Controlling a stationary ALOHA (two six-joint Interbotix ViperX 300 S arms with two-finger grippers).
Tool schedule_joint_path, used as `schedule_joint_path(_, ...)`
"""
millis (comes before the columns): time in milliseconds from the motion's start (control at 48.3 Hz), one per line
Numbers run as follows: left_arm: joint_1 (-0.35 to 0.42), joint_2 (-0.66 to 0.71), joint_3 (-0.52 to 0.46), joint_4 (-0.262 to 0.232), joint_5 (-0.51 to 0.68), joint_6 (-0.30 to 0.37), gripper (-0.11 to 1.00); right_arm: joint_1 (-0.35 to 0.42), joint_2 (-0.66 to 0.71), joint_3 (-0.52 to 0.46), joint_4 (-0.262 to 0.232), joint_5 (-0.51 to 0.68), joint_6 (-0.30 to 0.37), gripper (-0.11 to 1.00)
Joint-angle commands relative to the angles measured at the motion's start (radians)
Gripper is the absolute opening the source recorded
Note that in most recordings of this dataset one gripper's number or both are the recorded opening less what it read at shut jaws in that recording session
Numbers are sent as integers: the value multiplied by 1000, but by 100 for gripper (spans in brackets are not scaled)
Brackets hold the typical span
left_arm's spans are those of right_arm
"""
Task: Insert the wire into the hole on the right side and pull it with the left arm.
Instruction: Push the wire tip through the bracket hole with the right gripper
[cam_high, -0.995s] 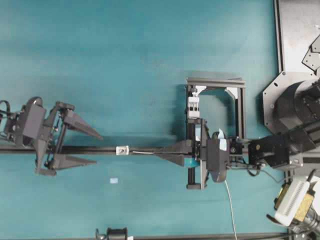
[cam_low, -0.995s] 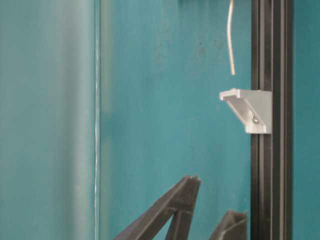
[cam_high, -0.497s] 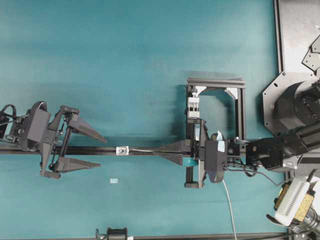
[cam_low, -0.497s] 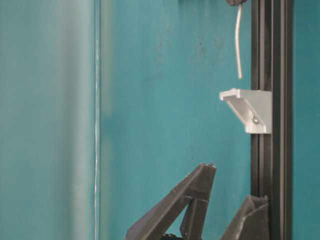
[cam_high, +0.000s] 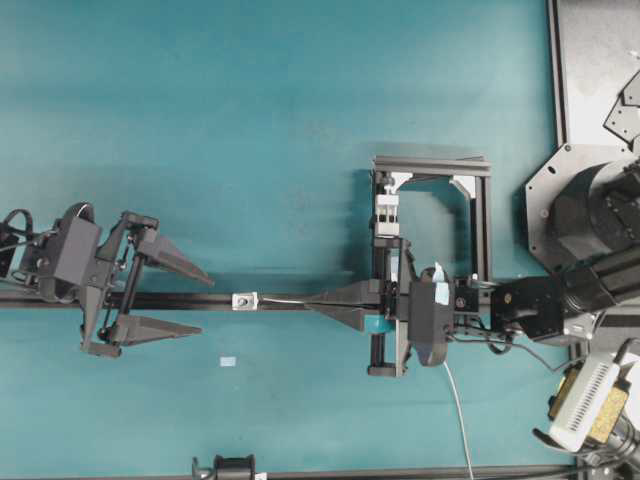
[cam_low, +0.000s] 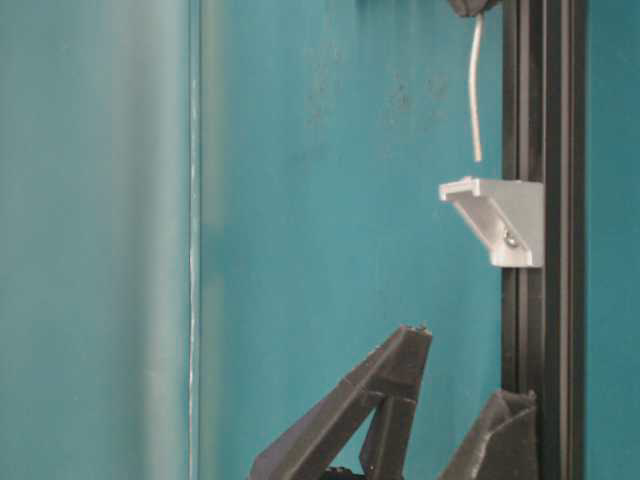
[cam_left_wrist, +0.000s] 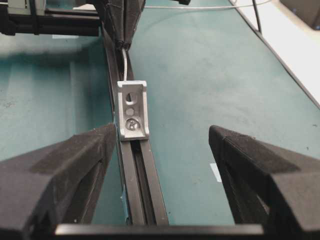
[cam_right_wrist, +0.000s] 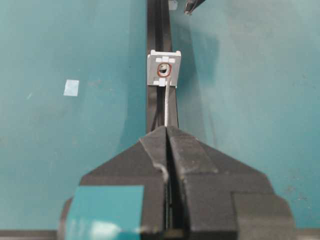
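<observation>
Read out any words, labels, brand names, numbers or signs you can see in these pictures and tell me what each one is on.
None: no legible text in any view.
The pale patch on the table is blank.
The red ring around the hole in the grey block is a mark, not writing.
The teal patch on the right tool carries no lettering.
The white device at the lower right is too small to read.

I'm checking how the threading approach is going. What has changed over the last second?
The shut right gripper slid left along the black rail, carrying the thin silvery wire tip closer to the small grey bracket with the hole; the tip is just short of it. The open left gripper moved right toward the bracket. The bracket and rail stayed put, and each gripper kept its state.
</observation>
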Motion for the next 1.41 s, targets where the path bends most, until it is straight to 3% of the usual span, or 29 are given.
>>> schedule_joint_path(0,-5,-14,-11,-2,-8,0,91,5,-12,-11,2,-11,2,2)
schedule_joint_path(1388,-3,-20,-28,0,20,0,91,-23,40,-64,-3,-5,-14,2)
